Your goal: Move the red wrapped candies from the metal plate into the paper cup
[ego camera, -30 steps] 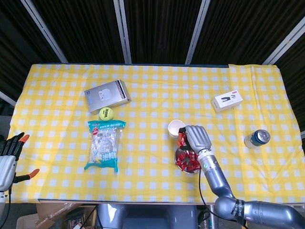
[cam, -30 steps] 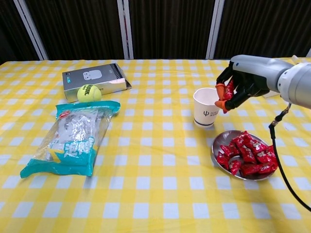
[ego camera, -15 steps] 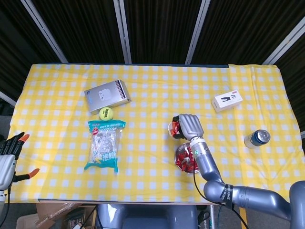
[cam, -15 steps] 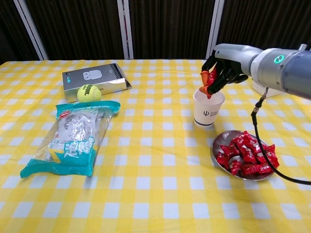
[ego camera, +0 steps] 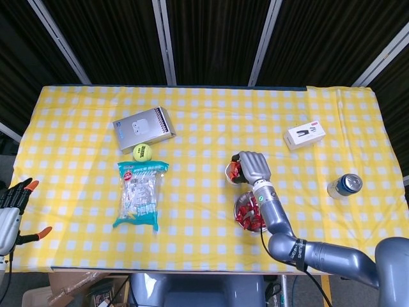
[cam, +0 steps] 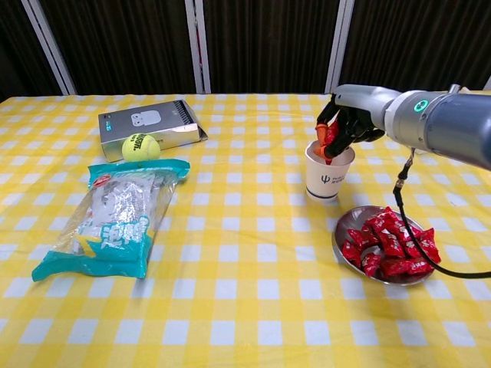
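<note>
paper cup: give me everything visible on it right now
The paper cup is white, tapered, with a rolled rim and a small dark logo on its side. It stands upright on the yellow checked tablecloth, just behind and apart from the metal plate of red candies. The right hand hovers over its mouth, fingers pinching a red wrapped candy right at the rim. Whether candy or fingers touch the cup, and its contents, cannot be told.

Right hand [cam: 347, 126] right over paper cup [cam: 327, 173] mouth, blocking it from above. Metal plate [cam: 344, 246] just beside cup, near side; narrow gap between. Bare cloth left of cup, wide lane to snack bag [cam: 116, 212]. Tennis ball [cam: 140, 146], grey box [cam: 149, 123] well apart, far left. Can [ego camera: 344, 185], white box [ego camera: 305, 135] off right.
</note>
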### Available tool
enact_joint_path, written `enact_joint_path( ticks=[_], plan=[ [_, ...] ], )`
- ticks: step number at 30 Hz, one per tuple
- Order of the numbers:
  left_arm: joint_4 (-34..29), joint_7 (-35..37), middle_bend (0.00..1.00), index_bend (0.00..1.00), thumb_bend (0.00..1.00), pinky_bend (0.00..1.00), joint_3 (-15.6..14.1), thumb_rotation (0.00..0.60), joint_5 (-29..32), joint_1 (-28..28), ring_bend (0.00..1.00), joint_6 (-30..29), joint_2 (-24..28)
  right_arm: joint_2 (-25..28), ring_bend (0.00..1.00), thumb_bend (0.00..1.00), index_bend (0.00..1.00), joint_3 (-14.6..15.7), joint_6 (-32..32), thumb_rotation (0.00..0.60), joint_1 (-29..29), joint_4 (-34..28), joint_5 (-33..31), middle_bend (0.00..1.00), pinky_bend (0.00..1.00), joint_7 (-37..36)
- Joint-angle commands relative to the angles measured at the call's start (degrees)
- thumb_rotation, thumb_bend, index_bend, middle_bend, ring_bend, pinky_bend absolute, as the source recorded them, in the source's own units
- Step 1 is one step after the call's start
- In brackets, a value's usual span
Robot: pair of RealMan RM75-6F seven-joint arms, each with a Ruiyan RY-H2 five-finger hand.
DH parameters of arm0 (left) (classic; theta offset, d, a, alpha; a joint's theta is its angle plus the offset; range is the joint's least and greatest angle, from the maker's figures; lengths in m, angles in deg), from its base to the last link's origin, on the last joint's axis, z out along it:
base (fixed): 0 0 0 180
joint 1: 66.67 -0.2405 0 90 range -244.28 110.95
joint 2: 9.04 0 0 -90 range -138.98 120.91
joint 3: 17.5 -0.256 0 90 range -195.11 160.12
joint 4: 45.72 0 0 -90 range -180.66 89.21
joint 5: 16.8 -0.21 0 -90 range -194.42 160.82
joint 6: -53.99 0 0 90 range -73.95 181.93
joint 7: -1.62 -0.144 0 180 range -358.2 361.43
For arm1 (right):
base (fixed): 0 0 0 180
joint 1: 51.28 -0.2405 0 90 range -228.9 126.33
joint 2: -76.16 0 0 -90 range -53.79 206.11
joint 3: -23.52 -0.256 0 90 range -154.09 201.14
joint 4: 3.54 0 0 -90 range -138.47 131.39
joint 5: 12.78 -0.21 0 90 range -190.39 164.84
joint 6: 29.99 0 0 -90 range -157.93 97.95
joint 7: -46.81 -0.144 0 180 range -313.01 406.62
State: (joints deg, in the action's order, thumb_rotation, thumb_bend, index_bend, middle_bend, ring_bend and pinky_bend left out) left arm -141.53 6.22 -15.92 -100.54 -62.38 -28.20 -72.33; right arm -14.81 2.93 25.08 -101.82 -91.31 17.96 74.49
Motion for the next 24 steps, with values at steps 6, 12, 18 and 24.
enact_joint_path(
  ticks=[6, 12, 18, 24],
  plan=[
    [-0.11, -0.12, 0.00, 0.00, 0.04, 0.00, 0.03, 0.600, 0.14, 0.03, 0.00, 0.05, 0.00, 0.08, 0.92, 0.51, 0.42, 0.23, -0.36, 0.600, -0.03, 0.21, 0.64, 0.82, 1.00, -1.91],
    [-0.10, 0.08, 0.00, 0.00, 0.04, 0.00, -0.02, 0.600, 0.05, 0.03, 0.00, 0.04, 0.07, 0.53, 0.92, 0.38, 0.37, 0.55, -0.12, 0.600, 0.11, -0.42, 1.03, 0.82, 1.00, -2.73],
    [-0.12, 0.09, 0.00, 0.00, 0.04, 0.00, -0.10, 0.600, -0.19, 0.03, 0.00, -0.07, 0.07, 0.94, 0.92, 0.26, 0.31, 1.03, 0.02, 0.600, 0.17, -0.64, 1.17, 0.82, 1.00, -3.20],
    [-0.32, -0.23, 0.00, 0.00, 0.04, 0.00, -0.04, 0.600, -0.11, 0.13, 0.00, 0.01, 0.02, 1.19, 0.92, 0.26, 0.30, 1.11, 0.26, 0.600, 0.16, -0.96, 1.53, 0.82, 1.00, -3.93]
  ],
)
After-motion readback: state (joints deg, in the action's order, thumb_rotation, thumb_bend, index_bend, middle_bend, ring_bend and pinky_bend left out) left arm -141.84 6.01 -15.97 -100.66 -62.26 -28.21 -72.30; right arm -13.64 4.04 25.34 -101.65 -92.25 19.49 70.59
